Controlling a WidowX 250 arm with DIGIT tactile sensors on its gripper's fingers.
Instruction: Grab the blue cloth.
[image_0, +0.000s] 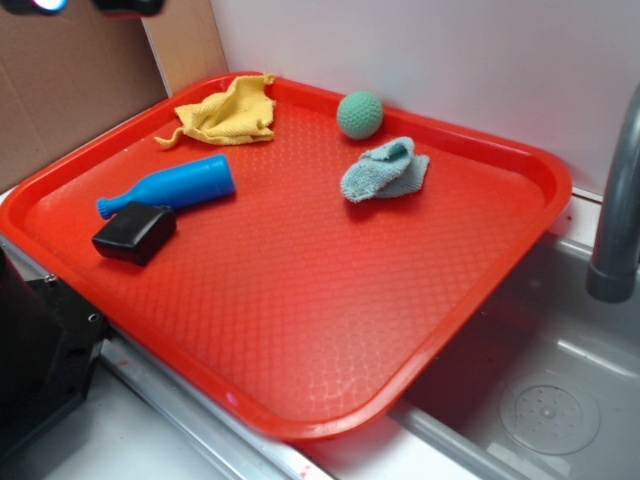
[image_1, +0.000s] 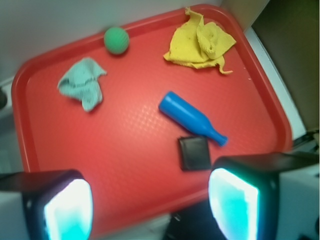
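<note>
Claw (image_1: 150, 205) spread, one blue cloth (image_0: 384, 170), one ball (image_0: 360, 114), one tray (image_0: 300, 300)

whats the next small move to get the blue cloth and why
Probably carry the open gripper across the tray toward the blue cloth, then descend. It hangs high, holding nothing, and the cloth lies bunched and free beside the green ball.

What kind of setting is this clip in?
Likely a kitchen-sink mock-up: a red tray rests over a metal sink basin with a drain, and a grey faucet stands beside it.
</note>
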